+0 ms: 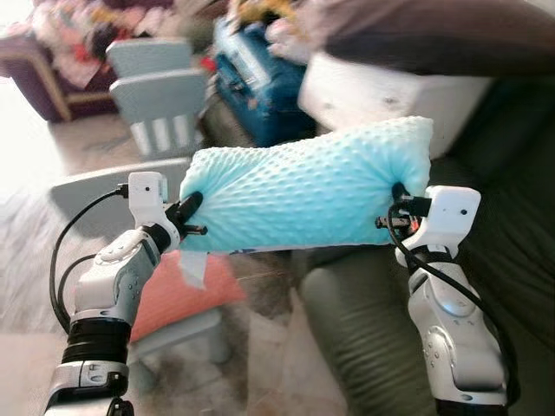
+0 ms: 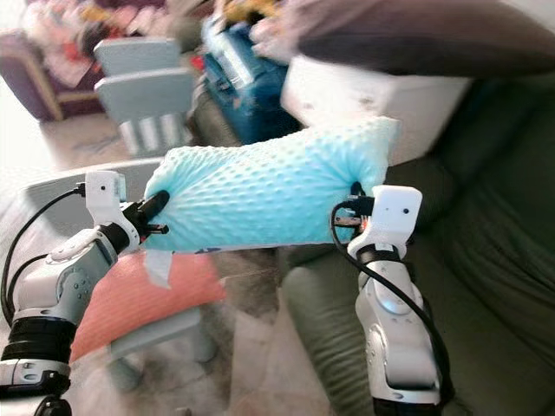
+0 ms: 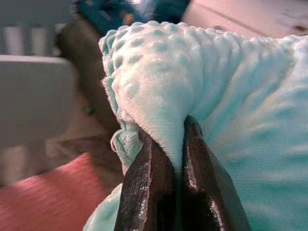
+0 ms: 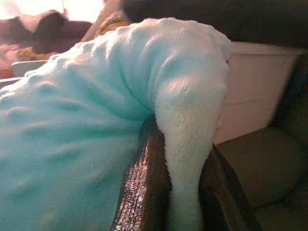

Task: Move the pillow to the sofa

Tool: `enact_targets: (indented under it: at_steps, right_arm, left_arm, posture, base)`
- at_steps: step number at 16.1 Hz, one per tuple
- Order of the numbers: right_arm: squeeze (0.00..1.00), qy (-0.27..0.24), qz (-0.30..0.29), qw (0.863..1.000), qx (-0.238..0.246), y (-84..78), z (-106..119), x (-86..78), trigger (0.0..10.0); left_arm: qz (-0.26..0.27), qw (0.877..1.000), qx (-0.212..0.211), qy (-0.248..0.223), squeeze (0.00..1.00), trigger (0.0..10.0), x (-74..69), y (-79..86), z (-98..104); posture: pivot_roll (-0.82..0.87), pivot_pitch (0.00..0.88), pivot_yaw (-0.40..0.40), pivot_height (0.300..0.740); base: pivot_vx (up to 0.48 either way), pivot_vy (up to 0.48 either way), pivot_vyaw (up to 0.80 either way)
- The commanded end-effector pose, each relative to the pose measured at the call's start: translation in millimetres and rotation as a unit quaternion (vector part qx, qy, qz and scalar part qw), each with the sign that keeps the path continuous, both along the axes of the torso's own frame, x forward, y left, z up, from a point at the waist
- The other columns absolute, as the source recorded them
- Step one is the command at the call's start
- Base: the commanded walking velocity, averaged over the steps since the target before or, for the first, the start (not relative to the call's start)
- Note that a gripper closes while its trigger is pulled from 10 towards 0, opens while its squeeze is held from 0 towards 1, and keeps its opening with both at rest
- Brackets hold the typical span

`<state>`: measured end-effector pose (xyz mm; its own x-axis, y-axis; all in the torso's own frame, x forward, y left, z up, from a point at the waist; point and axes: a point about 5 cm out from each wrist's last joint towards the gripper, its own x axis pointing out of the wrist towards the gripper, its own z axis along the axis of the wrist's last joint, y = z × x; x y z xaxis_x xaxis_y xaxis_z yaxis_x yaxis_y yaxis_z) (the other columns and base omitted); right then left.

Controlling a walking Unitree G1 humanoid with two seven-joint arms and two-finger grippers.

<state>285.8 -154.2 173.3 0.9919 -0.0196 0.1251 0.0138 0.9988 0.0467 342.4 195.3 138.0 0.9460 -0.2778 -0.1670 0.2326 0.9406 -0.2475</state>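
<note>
Blue bumpy pillow [image 1: 312, 186] held up in the air, left gripper [image 3: 168, 159] pinching one end, right gripper [image 4: 180, 159] pinching the other, dark green sofa [image 1: 512, 260] below and to the right.

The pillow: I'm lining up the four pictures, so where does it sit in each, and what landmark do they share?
Left eye view: the pillow spans the centre, held up between both arms.
Right eye view: centre, slightly further left.
Left wrist view: upper middle and right, a fold pinched between the left gripper's fingers.
Right wrist view: left and centre, a fold pinched by the right gripper.
Shared landmark: the dark green sofa.
</note>
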Motion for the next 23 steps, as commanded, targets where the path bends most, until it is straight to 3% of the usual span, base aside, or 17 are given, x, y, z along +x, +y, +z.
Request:
enact_targets:
  at_steps: [1, 10, 23]
  right_arm:
    - [0.00, -0.012, -0.014, 1.000, -0.003, -7.3, 5.0, -1.2, 0.0]
    - [0.00, -0.010, -0.011, 1.000, -0.007, -6.5, 4.7, -1.3, 0.0]
    - [0.00, 0.002, -0.013, 1.000, 0.001, -7.0, 2.6, 0.2, 0.0]
  left_arm:
    - [0.001, 1.000, 0.005, -0.008, 0.00, 10.0, 2.1, 0.7, 5.9]
    - [-0.013, 1.000, -0.004, -0.010, 0.00, 10.0, -0.1, -4.2, 6.4]
    - [-0.035, 0.999, -0.019, -0.016, 0.00, 10.0, -2.4, -9.5, 8.6]
  posture:
    - [-0.10, 0.070, -0.037, 0.740]
    - [-0.10, 0.074, -0.041, 0.740]
    - [-0.10, 0.075, -0.045, 0.740]
  base:
    - [0.000, 0.480, 0.00]
    - [0.000, 0.457, 0.00]
    - [0.000, 0.000, -0.04]
